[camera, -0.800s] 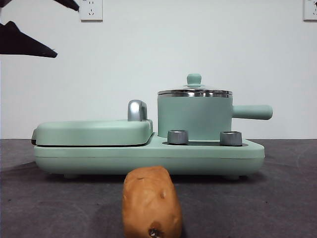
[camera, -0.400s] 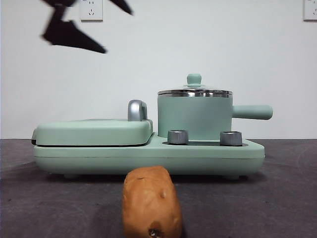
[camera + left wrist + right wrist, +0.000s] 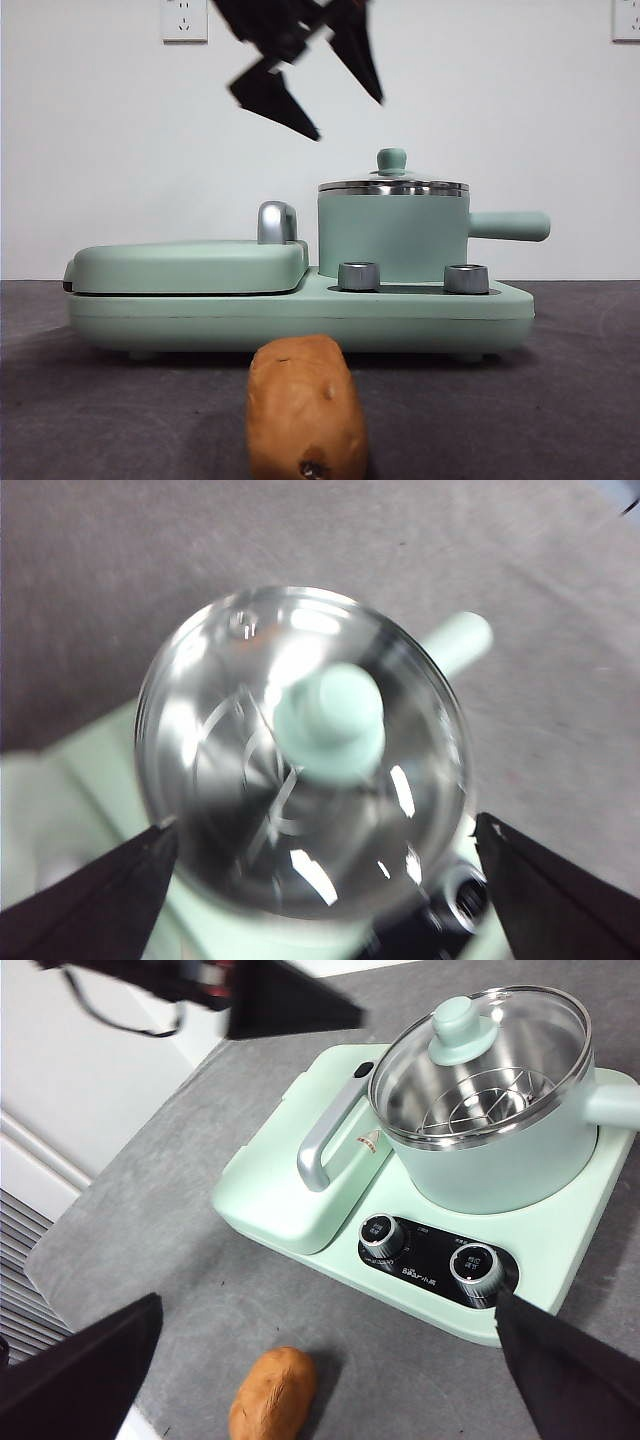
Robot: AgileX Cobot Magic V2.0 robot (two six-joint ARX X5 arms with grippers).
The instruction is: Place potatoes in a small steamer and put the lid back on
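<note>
The small steamer (image 3: 392, 238) stands on the right of a mint-green cooker, its side handle pointing right. The glass lid (image 3: 392, 186) with its mint knob sits on it. The lid fills the left wrist view (image 3: 250, 780), and a wire rack shows through it in the right wrist view (image 3: 480, 1060). My left gripper (image 3: 349, 120) is open and empty, above and a little left of the lid knob; its jaws stand wide apart. The orange-brown potato (image 3: 305, 405) lies on the table in front of the cooker (image 3: 272, 1392). My right gripper (image 3: 325, 1302) is open, high above the table.
The cooker base (image 3: 300, 315) has two chrome dials (image 3: 359, 276). A flat mint-green griddle cover (image 3: 190, 265) with a chrome handle (image 3: 277, 222) lies left of the pot. The table is dark grey. A white wall with sockets stands behind.
My left gripper has swept from the far upper left to the right and now hangs close above the pot's lid. The potato, pot and lid have not moved.
</note>
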